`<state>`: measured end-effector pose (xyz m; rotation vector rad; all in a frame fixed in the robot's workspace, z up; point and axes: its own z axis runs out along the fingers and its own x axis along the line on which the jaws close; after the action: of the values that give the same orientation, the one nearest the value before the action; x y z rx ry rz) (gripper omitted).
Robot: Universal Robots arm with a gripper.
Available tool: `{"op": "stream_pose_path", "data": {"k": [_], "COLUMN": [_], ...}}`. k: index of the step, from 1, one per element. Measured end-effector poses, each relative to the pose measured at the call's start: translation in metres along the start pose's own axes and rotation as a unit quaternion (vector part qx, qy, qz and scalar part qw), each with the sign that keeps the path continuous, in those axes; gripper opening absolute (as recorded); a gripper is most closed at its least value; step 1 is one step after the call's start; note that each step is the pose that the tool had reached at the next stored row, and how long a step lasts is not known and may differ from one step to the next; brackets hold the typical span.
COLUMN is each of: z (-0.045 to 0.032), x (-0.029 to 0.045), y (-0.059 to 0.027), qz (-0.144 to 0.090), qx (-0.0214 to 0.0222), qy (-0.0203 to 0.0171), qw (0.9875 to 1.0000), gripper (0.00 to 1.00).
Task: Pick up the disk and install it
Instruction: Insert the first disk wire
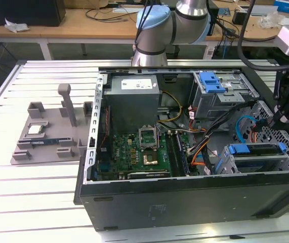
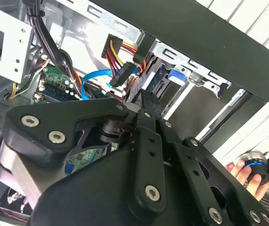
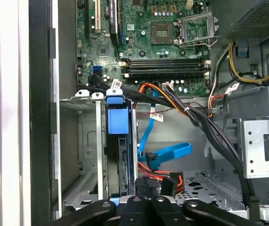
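Observation:
The disk stands on edge in the lower drive cage at the exterior view's right end of the open computer case, its blue bracket facing up. In the first wrist view the disk sits in a slot of the metal cage, with its blue tab toward the motherboard. My gripper hangs just above and behind that cage, apart from the disk. Its black fingers come together with nothing between them. In the second wrist view the gripper points at the blue bracket end.
Blue, orange and black cables run across the case floor beside the cage. An upper drive bay with a blue clip stands behind. A grey fixture holding a chip lies on the table at the exterior view's left. A person's hand rests outside the case.

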<state>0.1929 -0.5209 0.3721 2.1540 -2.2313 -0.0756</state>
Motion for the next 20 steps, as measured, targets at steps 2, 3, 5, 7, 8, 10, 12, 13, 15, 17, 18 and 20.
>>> {"op": "stream_pose_path", "data": {"k": [2, 3, 5, 7, 8, 10, 12, 13, 15, 17, 18, 20], "z": [-0.0001, -0.0001, 0.0001, 0.0000, 0.0000, 0.0000, 0.0001, 0.0002, 0.0003, 0.0003, 0.0007, 0.0019], "x": [0.0000, 0.0000, -0.0009, -0.0055, -0.0094, -0.0171, -0.0212, -0.0219, -0.0224, -0.0224, -0.0224, -0.0226], "y": [-0.0005, -0.0006, -0.0008, -0.0007, -0.0005, -0.0006, -0.0018, -0.0029, -0.0043, -0.0044, -0.0048, -0.0068], "qz": [0.000, 0.000, 0.000, 0.000, 0.000, 0.000, 0.000, 0.000, 0.001, 0.001, 0.001, 0.001], "qx": [0.0000, 0.0000, 0.0000, 0.0000, 0.0000, 0.0000, 0.0000, 0.0000, 0.0000, 0.0000, 0.0000, 0.0000], "qy": [0.0001, 0.0000, -0.0001, 0.0003, 0.0005, 0.0009, 0.0010, 0.0010, 0.0011, 0.0011, 0.0011, 0.0011], "qw": [1.0000, 1.0000, 1.0000, 1.0000, 1.0000, 1.0000, 1.0000, 1.0000, 1.0000, 1.0000, 1.0000, 1.0000], "gripper": [0.23, 0.29, 0.36, 0.36, 0.36, 0.36, 0.36, 0.36, 0.36, 0.36, 0.36, 0.36]}}
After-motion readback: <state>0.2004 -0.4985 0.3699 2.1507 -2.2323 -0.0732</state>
